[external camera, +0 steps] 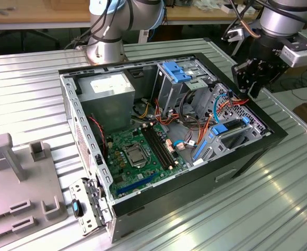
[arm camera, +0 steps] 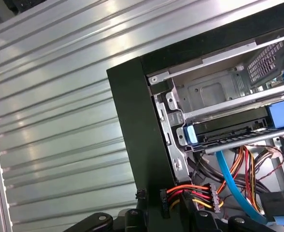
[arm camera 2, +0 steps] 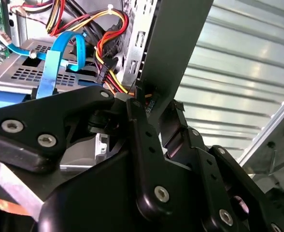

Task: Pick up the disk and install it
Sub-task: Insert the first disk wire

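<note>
and here we are: the gripper (external camera: 251, 86) hangs in the upper right of the exterior view, just above the side wall of the open computer case (external camera: 258, 157). the case lies flat on the ribbed metal bench (external camera: 279, 209). how far the gripper is open, i cannot tell from these views.

over to the first wrist view: the disk (arm camera: 229, 131) sits inside the metal drive cage (arm camera: 209, 92), slotted beneath a bare metal tray. its bright blue carrier frame shows at the end nearest the case's black corner. the gripper is apart from it. whether the disk is pushed fully home, i cannot tell.

just beside the gripper, a bundle of red, orange and yellow wires (arm camera: 195, 193) ends in a black connector. a blue cable (arm camera: 227, 176) curves past those wires.

in the second wrist view the gripper's black links crowd the foreground, close against the dark case wall, with the ribbed bench beyond.

back in the exterior view, the green motherboard (external camera: 135, 151) fills the middle of the case. the grey power supply (external camera: 109, 91) sits in the case's upper left corner, and a light-blue ribbed bracket (external camera: 177, 70) tops the cage near the frame's upper middle. a grey fixture (external camera: 18, 178) rests on the bench at lower left, well apart from the case.
</note>
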